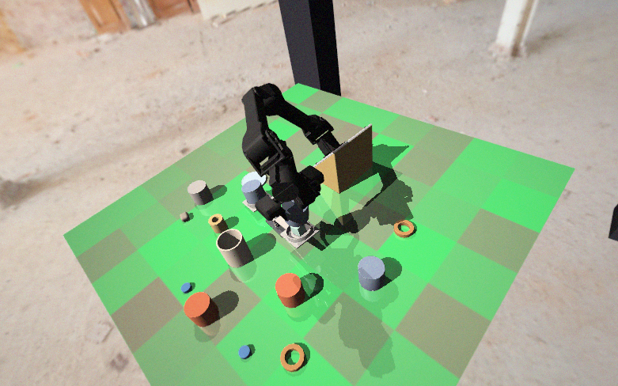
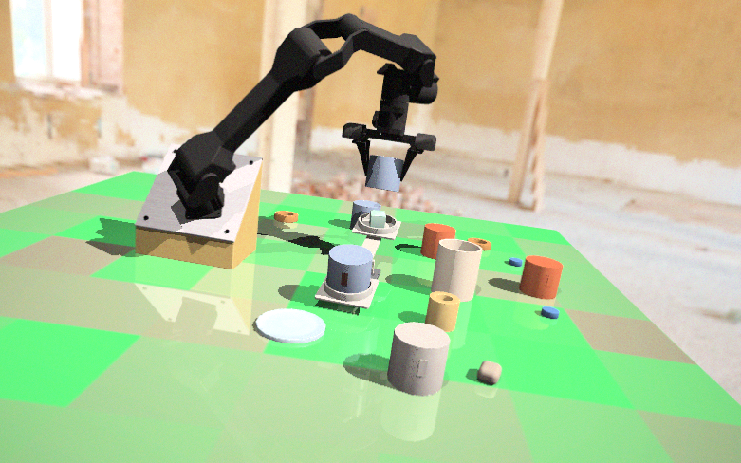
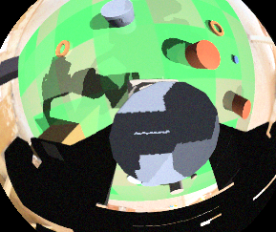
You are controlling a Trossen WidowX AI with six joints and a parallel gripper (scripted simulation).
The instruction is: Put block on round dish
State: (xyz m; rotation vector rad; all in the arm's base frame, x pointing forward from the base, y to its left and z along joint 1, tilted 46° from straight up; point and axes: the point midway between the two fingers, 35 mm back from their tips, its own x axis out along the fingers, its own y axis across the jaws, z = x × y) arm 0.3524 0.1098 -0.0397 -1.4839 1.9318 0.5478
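My gripper (image 2: 385, 172) is shut on a blue-grey cup (image 2: 384, 174) (image 3: 164, 133) and holds it in the air above the far end of the balance. The pale green block (image 2: 378, 218) (image 1: 297, 231) sits uncovered inside the ring on that end. The other blue-grey cup (image 2: 350, 268) (image 1: 252, 191) stands upright on the near end of the balance (image 2: 371, 248), which is the lower end in the exterior view. The round white dish (image 2: 290, 325) lies on the table beside that near end, with nothing on it; the cup partly hides it in the top view.
A loose blue-grey cylinder (image 1: 371, 273) stands beyond the block's end. A tall beige tube (image 2: 456, 271), a yellow tube (image 2: 440, 313) and two orange cylinders (image 1: 290, 289) (image 1: 201, 309) stand beside the balance. A grey-pink cylinder (image 2: 417, 359) stands near the dish. Orange rings (image 1: 403, 228) (image 1: 292, 357) lie farther out.
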